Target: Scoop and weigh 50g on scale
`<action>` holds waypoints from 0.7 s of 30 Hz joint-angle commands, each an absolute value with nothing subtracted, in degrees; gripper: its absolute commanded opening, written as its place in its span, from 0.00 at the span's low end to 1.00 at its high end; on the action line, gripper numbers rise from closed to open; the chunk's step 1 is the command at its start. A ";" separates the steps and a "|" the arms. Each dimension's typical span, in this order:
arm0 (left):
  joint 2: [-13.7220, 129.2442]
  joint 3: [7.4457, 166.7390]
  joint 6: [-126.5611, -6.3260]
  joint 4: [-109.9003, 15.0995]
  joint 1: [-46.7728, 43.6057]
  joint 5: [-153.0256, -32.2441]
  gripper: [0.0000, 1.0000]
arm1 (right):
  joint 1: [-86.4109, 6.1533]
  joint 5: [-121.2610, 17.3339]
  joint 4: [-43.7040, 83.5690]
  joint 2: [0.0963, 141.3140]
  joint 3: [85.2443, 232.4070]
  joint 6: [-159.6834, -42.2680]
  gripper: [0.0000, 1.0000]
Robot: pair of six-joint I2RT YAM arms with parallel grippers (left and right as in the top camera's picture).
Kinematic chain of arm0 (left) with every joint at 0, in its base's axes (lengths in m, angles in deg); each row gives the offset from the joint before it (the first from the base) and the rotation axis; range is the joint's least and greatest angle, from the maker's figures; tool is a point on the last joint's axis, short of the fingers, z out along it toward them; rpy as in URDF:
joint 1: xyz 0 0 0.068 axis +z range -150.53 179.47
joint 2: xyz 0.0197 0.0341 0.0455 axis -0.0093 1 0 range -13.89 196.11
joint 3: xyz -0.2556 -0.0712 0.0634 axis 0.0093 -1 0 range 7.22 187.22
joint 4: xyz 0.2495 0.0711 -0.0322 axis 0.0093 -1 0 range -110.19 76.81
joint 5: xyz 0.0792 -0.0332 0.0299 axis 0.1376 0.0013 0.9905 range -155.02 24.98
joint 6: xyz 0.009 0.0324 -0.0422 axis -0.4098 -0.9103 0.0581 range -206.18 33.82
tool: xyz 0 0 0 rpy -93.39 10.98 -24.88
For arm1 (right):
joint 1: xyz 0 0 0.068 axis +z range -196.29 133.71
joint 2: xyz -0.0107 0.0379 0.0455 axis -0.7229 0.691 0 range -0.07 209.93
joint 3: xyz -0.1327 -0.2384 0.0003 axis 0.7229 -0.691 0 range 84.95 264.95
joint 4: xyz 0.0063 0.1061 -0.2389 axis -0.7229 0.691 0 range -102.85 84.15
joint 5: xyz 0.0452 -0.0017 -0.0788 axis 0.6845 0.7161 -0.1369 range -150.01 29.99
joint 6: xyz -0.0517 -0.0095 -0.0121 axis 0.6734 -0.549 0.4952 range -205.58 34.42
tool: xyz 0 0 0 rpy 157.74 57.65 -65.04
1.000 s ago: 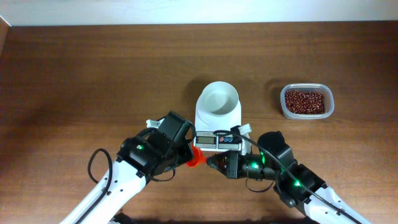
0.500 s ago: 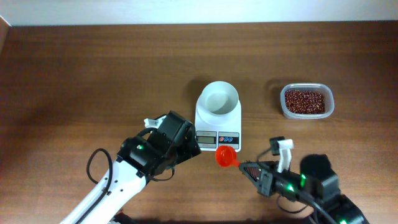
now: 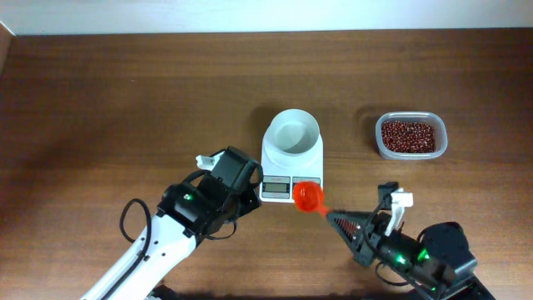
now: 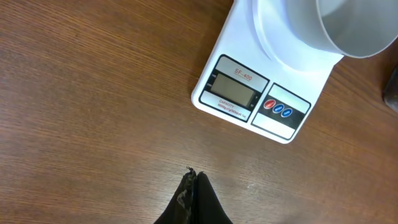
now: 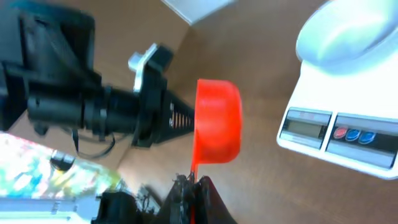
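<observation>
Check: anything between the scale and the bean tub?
Nothing. In the overhead view only bare wooden table separates the scale from the tub of beans.

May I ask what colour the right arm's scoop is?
Bright red scoop, clearest in the right wrist view.

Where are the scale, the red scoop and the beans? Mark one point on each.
scale [image 4: 234, 95], left wrist view, on its grey display.
red scoop [image 3: 306, 195], overhead view, on its round cup.
beans [image 3: 408, 136], overhead view, on the middle of the heap.
</observation>
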State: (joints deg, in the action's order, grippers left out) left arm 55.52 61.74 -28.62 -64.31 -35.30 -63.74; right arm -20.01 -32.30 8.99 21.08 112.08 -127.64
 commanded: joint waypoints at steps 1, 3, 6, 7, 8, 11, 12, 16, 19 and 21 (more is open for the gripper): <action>57.36 61.48 -29.34 -62.25 -38.10 -64.05 0.00 | -20.23 -36.39 4.38 20.53 112.61 -127.34 0.04; 58.95 61.48 -31.02 -58.27 -42.71 -63.08 0.00 | -20.23 -36.76 1.74 20.53 112.61 -127.34 0.04; 61.25 61.48 -33.38 -55.04 -48.11 -59.35 0.00 | -20.23 -38.95 -0.97 20.53 112.61 -127.36 0.04; 61.73 61.48 -33.41 -55.02 -49.09 -58.01 0.00 | -20.23 -40.89 -0.97 20.53 112.61 -127.36 0.04; 62.17 61.48 -33.41 -54.97 -49.92 -56.99 0.00 | -20.23 -43.63 -1.00 20.53 112.61 -127.58 0.04; 63.56 61.48 -33.38 -53.09 -50.95 -56.18 0.00 | -20.23 -49.31 -3.62 20.53 112.61 -127.79 0.04; 64.11 61.48 -33.38 -52.09 -51.14 -56.18 0.00 | -20.23 -51.06 -4.86 20.53 112.61 -127.77 0.04; 68.07 61.48 -33.34 -45.53 -51.19 -56.64 0.00 | -20.23 -62.12 -7.77 20.55 112.61 -127.77 0.04; 72.18 61.48 -33.04 -40.70 -51.19 -56.59 0.00 | -20.23 -63.76 -5.17 20.60 112.61 -127.75 0.04; 74.36 61.48 -32.93 -38.01 -51.19 -56.57 0.00 | -20.23 -65.64 -3.36 20.66 112.59 -127.75 0.04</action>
State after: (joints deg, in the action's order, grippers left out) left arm 71.56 61.59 -32.64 -40.37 -50.88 -57.42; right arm -20.01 -61.55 -4.43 21.08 112.08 -127.66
